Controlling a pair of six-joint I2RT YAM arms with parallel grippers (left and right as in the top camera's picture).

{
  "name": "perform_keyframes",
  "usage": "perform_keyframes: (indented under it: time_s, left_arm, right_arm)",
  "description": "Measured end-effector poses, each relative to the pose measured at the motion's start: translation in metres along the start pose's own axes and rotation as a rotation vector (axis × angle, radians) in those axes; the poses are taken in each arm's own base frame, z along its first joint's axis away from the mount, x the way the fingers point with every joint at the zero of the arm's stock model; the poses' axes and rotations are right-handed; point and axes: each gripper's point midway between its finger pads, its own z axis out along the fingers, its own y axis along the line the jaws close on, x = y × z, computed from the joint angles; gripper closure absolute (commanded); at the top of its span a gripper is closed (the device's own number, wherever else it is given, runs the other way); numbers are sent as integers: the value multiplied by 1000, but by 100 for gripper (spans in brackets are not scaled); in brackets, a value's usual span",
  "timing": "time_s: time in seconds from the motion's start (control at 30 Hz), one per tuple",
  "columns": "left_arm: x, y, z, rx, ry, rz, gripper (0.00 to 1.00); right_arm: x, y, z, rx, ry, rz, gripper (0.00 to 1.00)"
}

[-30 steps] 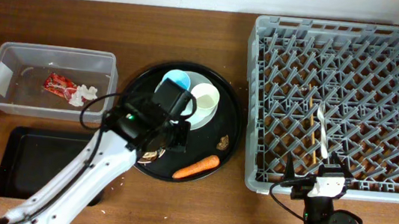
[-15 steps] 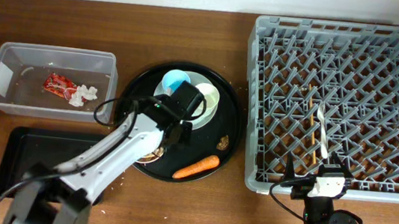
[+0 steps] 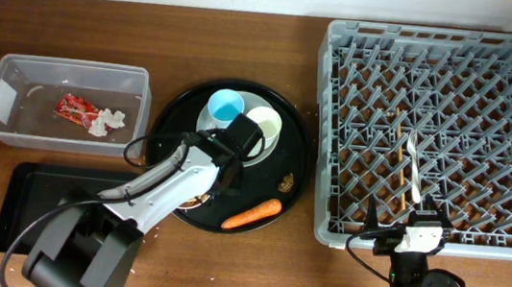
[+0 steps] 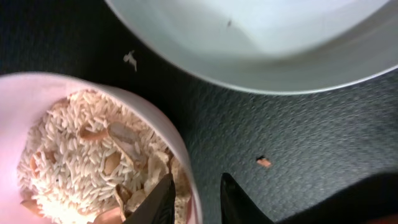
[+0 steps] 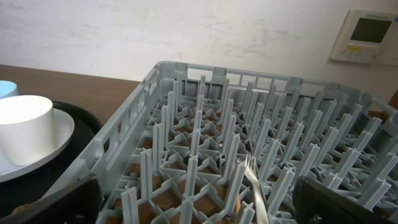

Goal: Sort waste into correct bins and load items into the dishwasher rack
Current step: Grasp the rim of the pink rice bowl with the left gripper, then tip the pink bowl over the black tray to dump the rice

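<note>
The pinkish-white bowl (image 4: 37, 93) sits on the near left part of the round black tray (image 4: 267, 124), heaped with rice-like grains and beige food scraps (image 4: 93, 143); in the overhead view the left arm covers nearly all of it. The left gripper (image 4: 197, 180) straddles the bowl's right rim; one finger is inside against the scraps and the other outside over the tray. The jaws stand only a little apart, and a dark gap shows between rim and outer finger, so nothing is clamped. A tiny orange crumb (image 4: 264, 162) lies on the tray just right of the fingers.

Just beyond the bowl is the pale grey plate (image 4: 261, 43); it carries the blue cup (image 3: 224, 108) at far left and the cream-white cup (image 3: 263, 123) beside it. On the tray's near right lies the orange carrot (image 3: 252, 215), with a small brown scrap (image 3: 286, 180) a little farther.

Left of the round tray, the clear plastic tub (image 3: 13, 72) holds a red snack wrapper (image 3: 75, 106) touching crumpled white tissue (image 3: 109, 121); nearer lies the shallow black rectangular tray (image 3: 27, 204).

On the right of the wooden table (image 3: 249, 36) stands the grey dishwasher rack (image 3: 450, 50); chopsticks (image 3: 399, 165) and a white fork (image 3: 413, 171) lie among its pegs. The right gripper (image 5: 199, 208) rests at the rack's near edge, jaws spread wide, holding nothing.
</note>
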Motion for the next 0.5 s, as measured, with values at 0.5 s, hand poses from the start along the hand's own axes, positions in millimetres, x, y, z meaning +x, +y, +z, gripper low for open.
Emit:
perform_keyframes:
  time_s: [0.5]
  left_arm:
    - [-4, 2, 2, -11, -25, -23, 100]
  right_arm:
    - [0, 0, 0, 0, 0, 0, 1]
